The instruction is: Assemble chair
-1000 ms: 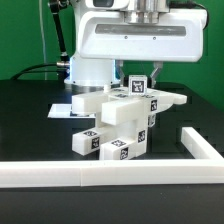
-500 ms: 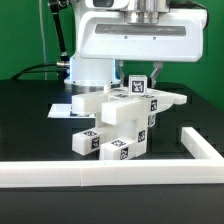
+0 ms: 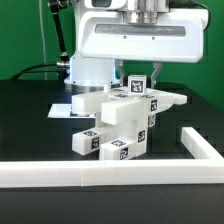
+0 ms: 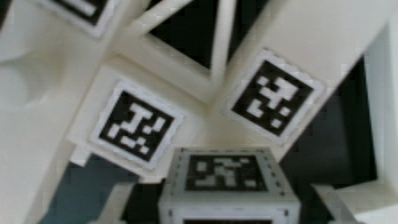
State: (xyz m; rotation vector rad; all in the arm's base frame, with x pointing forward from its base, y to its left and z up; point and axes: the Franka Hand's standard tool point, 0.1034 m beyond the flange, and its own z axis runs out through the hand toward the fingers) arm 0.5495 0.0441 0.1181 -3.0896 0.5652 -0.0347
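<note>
The chair (image 3: 125, 120) parts looked like hard white plastic, smooth, with a dull satin finish and crisp edges. Their square tags (image 4: 139, 122) read as flat black-and-white print, matt and free of glare; the wrist view was too blurred to show any grain. The counter (image 3: 30, 125) was black and matt. The border rail (image 3: 100, 172) looked like similar white plastic, smooth and dull. The claw (image 3: 139, 72) had a white moulded shell, glossier than the parts, with soft highlights. The marker board (image 3: 62, 110) looked thin, white and matt. The backdrop (image 3: 20, 40) was green and matt; its material could not be told.
</note>
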